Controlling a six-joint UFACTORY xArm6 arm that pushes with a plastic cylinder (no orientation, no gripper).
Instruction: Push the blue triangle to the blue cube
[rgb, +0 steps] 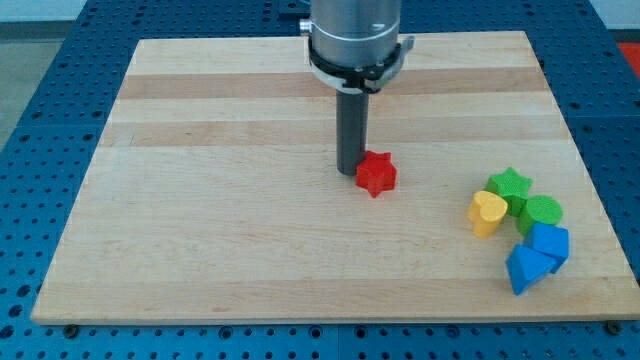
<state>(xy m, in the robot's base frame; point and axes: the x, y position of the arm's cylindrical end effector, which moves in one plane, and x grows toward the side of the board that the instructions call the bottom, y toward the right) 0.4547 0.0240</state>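
Observation:
The blue triangle (526, 268) lies near the view's bottom right corner of the wooden board (250, 240). The blue cube (550, 241) sits just above and to the right of it, touching it. My tip (349, 172) stands near the board's middle, far to the left of both blue blocks. It touches the left side of a red star (376, 174).
A green star (510, 184), a yellow heart (487, 212) and a green round block (542, 211) cluster just above the blue blocks. The board's right edge runs close to them. A blue perforated table surrounds the board.

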